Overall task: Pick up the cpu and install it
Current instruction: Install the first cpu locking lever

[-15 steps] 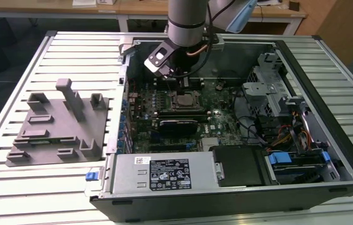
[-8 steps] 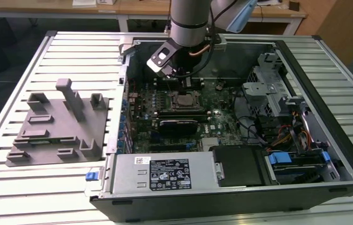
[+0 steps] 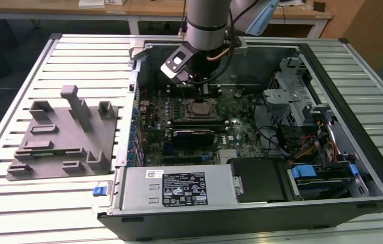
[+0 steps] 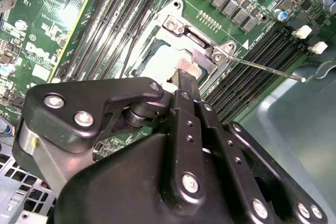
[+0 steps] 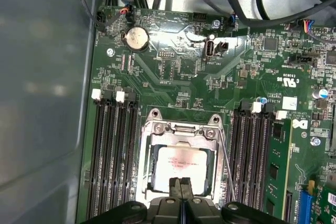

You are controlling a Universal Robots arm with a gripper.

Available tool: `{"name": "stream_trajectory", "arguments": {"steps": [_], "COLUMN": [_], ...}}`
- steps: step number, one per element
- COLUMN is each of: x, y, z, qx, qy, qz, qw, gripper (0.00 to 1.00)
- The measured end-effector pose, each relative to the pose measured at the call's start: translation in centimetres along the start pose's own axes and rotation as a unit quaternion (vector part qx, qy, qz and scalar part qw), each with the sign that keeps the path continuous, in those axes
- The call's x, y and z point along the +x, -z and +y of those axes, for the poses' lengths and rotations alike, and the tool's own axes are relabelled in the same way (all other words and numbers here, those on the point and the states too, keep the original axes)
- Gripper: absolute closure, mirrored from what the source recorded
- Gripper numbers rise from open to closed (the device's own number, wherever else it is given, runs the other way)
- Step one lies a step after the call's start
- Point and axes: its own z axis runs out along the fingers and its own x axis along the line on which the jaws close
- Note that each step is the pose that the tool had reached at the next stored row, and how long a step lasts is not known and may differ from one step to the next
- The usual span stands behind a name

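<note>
The cpu [image 5: 180, 162] is a pale silver square lying flat inside the metal-framed socket [image 5: 152, 137] on the green motherboard. It also shows in the second wrist view as the cpu [image 4: 156, 60] and in the exterior view as the cpu [image 3: 201, 108]. My gripper [image 5: 181, 186] hovers right at the chip's near edge, its two black fingers pressed together with nothing between them. In the second wrist view the gripper [image 4: 183, 75] tapers to one narrow tip just over the chip. In the exterior view the gripper [image 3: 205, 92] reaches down into the open computer case.
A thin metal lever rod [image 4: 268, 70] sticks out beside the socket. Memory slots [image 5: 113, 150] flank it on both sides. A large grey fixture [image 3: 63, 137] with upright blocks sits at the exterior view's left. The power supply [image 3: 178, 188] and drive cage [image 3: 293, 96] crowd the case.
</note>
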Motion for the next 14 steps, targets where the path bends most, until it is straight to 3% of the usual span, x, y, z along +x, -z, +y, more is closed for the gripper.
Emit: {"name": "stream_trajectory", "arguments": {"steps": [8, 14], "x": [0.01, 0.03], "y": [1.20, 2.68], "z": [0.02, 0.03], "qx": [-0.0026, -0.0035], "qy": [0.000, 0.000], "qz": [-0.0010, -0.0023], "qw": [1.0000, 1.0000], "gripper": [0.89, 0.89]}}
